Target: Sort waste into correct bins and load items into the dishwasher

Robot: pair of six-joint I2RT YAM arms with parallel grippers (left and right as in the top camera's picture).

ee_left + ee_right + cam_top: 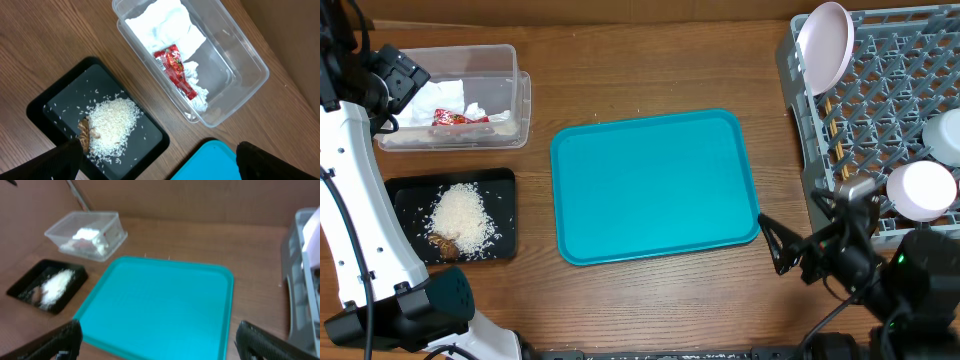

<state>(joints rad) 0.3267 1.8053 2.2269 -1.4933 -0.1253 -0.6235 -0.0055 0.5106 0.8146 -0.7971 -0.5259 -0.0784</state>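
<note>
The clear tub [510, 100] at the back left holds white napkins [420, 105] and a red wrapper [455, 117]; it also shows in the left wrist view [245, 75] with the wrapper [175, 67]. The black tray [505, 215] holds rice [458, 218] and brown scraps [444, 243]. The grey dish rack [890, 70] at the right holds an upright plate [823, 45], two pale bowls [921, 188] [945, 135] and chopsticks [835, 140]. My left gripper [398, 72] [157, 160] is open and empty, high above the tub and black tray. My right gripper [775, 245] [160, 337] is open and empty beside the teal tray's right front corner.
The big teal tray [655, 185] lies in the middle of the wooden table with nothing on it; it fills the middle of the right wrist view [160, 305]. A brown cardboard wall runs along the back edge.
</note>
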